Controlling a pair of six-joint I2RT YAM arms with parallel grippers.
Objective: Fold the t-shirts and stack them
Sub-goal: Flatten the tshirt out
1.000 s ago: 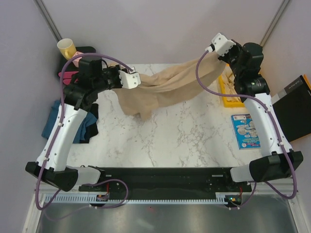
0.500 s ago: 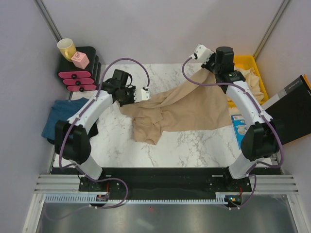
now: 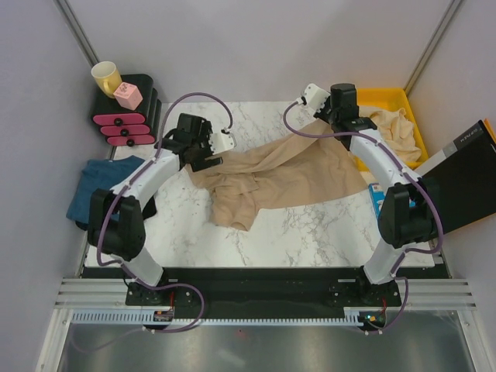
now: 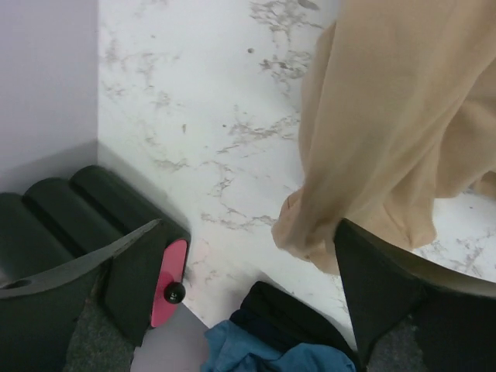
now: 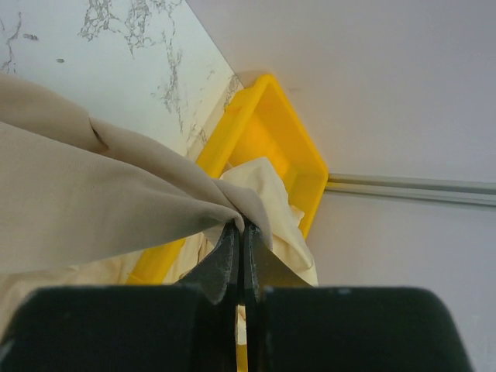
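Container, one: yellow bin (image 3: 387, 99), rigid plastic, rectangular, sitting at the table's far right corner. It is holding a crumpled beige cloth (image 3: 397, 128), soft and cream-pale. The right wrist view is showing this cloth heaped against the yellow rim.

Rack, one: black rack (image 3: 128, 116) with rounded pink ends, standing at the far left corner. It is carrying a yellow mug (image 3: 105, 75) and a pink cube (image 3: 128, 94).

Surface: table (image 3: 310, 232), smooth white marble pattern with grey veins.

Garments, three:
- Tan t-shirt (image 3: 294, 174), thin matte cotton, is lying rumpled across the middle of the table. One end is bunching into folds near the left arm, and the other is rising in a taut ridge toward the right arm.
- Teal-blue t-shirt (image 3: 93, 186) is lying in a loose pile at the table's left edge.
- Dark navy t-shirt (image 4: 279, 318) is lying wadded against the teal-blue one.

Right gripper (image 3: 319, 112): its fingers (image 5: 225, 263) are pressing fully together on a gathered fold of the tan t-shirt. They are holding that corner up off the table, just beside the bin.

Left gripper (image 3: 213, 151): its fingers (image 4: 380, 294) are standing wide apart and clamping nothing. The tan t-shirt's drooping hem is hanging just beside the tip of one finger; whether it is touching cannot be told. Bare marble is showing across part of the rest of the gap.
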